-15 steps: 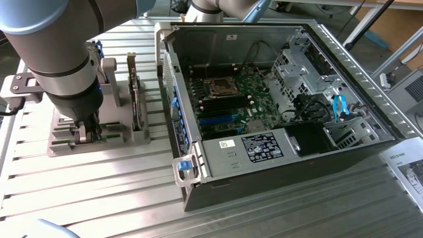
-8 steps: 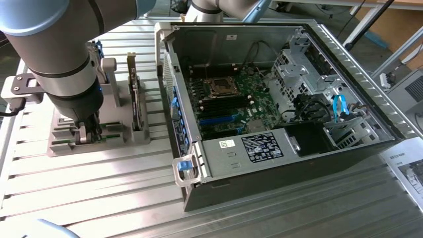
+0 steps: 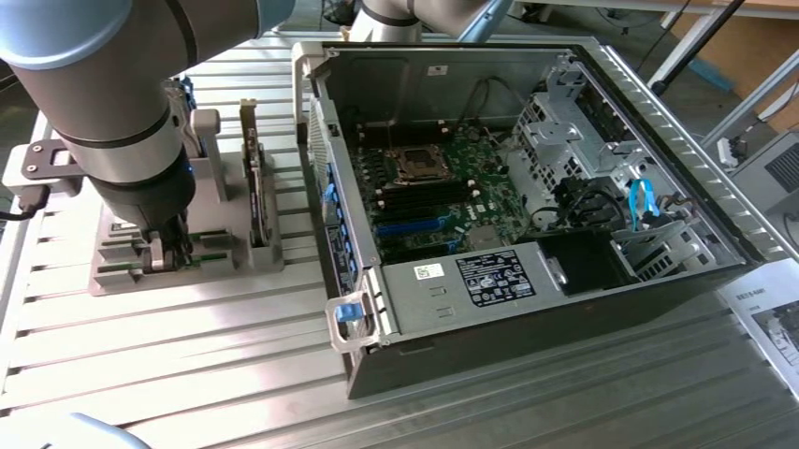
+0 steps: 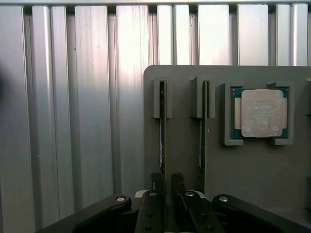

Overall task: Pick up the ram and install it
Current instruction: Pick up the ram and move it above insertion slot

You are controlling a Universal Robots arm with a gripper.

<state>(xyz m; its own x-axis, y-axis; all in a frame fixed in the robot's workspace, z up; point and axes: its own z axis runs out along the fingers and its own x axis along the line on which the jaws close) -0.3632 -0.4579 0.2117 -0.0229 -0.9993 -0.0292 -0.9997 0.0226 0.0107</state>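
Pincer (image 4: 166, 180) fingers (image 4: 156, 180) are seen set narrowly apart, one on each side of the ram (image 4: 162, 131). A dark gap wider than the stick is left between them. Whether either finger is touching it cannot be told. The ram is stood on its edge in a slot of the grey holder (image 4: 184, 160), which is laid on the ribbed metal table (image 4: 87, 121). A second stick (image 4: 201, 136) is held in the neighbouring slot, just beside the first, and a processor chip (image 4: 262, 112) is seated in a square recess of the same holder. In the exterior view the pincer is found down at the holder, to the exterior view's left of the open computer case (image 3: 374, 94), whose motherboard (image 3: 425, 187) is exposed. An upright card (image 3: 256, 187) is kept in the holder between pincer and case.
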